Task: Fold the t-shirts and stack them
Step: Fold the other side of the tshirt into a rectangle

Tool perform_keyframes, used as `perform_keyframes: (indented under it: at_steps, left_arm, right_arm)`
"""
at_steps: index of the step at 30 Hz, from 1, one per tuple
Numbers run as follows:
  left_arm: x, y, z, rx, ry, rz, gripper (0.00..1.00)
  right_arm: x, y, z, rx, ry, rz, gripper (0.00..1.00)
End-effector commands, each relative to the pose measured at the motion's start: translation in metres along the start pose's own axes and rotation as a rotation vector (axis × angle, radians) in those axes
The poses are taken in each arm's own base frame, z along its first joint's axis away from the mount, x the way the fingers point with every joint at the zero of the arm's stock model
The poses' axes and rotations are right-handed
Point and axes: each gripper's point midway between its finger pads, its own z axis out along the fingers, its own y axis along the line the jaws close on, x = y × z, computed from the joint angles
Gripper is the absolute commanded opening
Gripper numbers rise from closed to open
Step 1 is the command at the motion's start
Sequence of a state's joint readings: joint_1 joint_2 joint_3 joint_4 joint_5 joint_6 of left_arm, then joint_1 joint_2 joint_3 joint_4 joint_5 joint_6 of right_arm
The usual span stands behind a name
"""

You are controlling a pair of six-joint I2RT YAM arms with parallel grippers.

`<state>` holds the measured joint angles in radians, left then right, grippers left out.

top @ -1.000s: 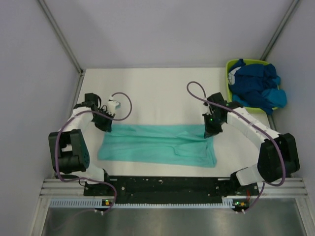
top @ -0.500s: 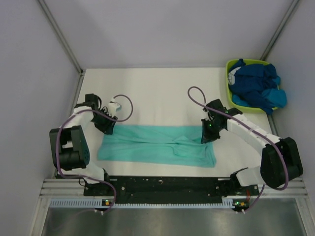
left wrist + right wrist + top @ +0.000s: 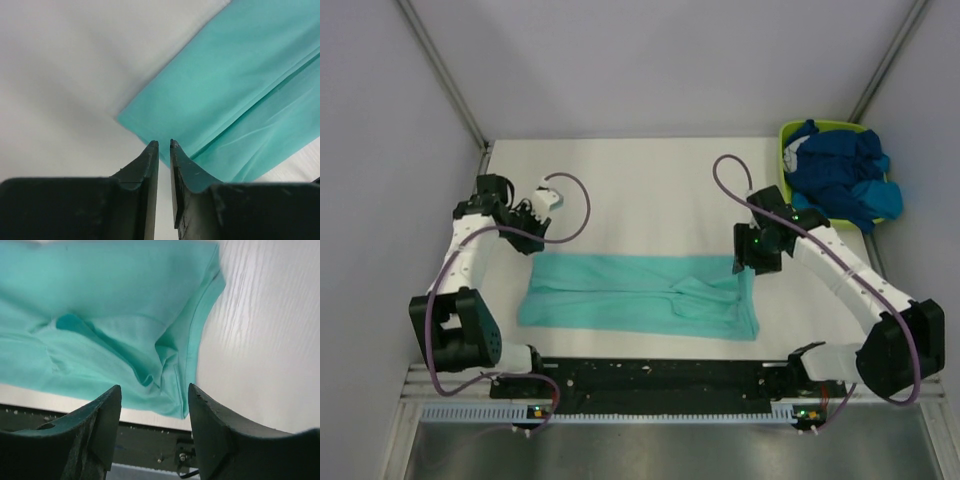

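Observation:
A mint teal-green t-shirt lies folded into a long flat band near the table's front edge, its right end rumpled. My left gripper hovers just off the shirt's far left corner. In the left wrist view its jaws stand open by a narrow gap with nothing between them, and the shirt lies beyond the tips. My right gripper hangs over the shirt's far right corner. The right wrist view shows it open wide and empty above the creased cloth. More t-shirts, dark navy and blue, are heaped in a tub.
The lime-green tub stands at the back right corner of the white table. A black rail runs along the near edge between the arm bases. Grey walls close in the sides and back.
Both grippers were shut low at the shirt's far corners. Both have let go and risen; the left opened only a little, the right opened wide.

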<state>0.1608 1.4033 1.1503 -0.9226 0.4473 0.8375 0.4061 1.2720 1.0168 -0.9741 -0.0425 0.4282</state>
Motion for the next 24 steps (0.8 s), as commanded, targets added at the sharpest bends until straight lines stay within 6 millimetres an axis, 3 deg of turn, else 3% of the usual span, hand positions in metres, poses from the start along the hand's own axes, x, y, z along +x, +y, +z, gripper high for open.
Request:
perform_keyframes:
  at_steps: [1, 4, 7, 11, 13, 15, 24]
  left_arm:
    - [0.007, 0.007, 0.036, -0.002, 0.044, -0.052, 0.18]
    - [0.032, 0.012, 0.058, -0.011, 0.136, -0.081, 0.15]
    - [0.057, 0.011, 0.071, -0.025, 0.205, -0.086, 0.15]
    - [0.082, 0.006, 0.080, -0.033, 0.262, -0.087, 0.15]
    - [0.089, 0.002, 0.081, -0.027, 0.279, -0.090, 0.15]
    - [0.093, 0.000, 0.082, -0.029, 0.285, -0.082, 0.16]
    - [0.082, 0.005, 0.073, -0.036, 0.263, -0.056, 0.22]
  right_arm:
    - [-0.057, -0.012, 0.007, 0.106, -0.134, -0.013, 0.57]
    - [-0.070, -0.015, 0.034, 0.096, -0.104, 0.004, 0.59]
    - [-0.072, -0.016, 0.063, 0.062, -0.057, 0.023, 0.59]
    - [-0.050, -0.037, 0.095, 0.139, 0.044, 0.059, 0.35]
    - [-0.037, -0.050, 0.106, 0.165, 0.075, 0.085, 0.33]
    - [-0.037, -0.060, 0.112, 0.189, 0.063, 0.082, 0.33]
    - [-0.122, -0.071, 0.116, 0.255, -0.086, -0.002, 0.30]
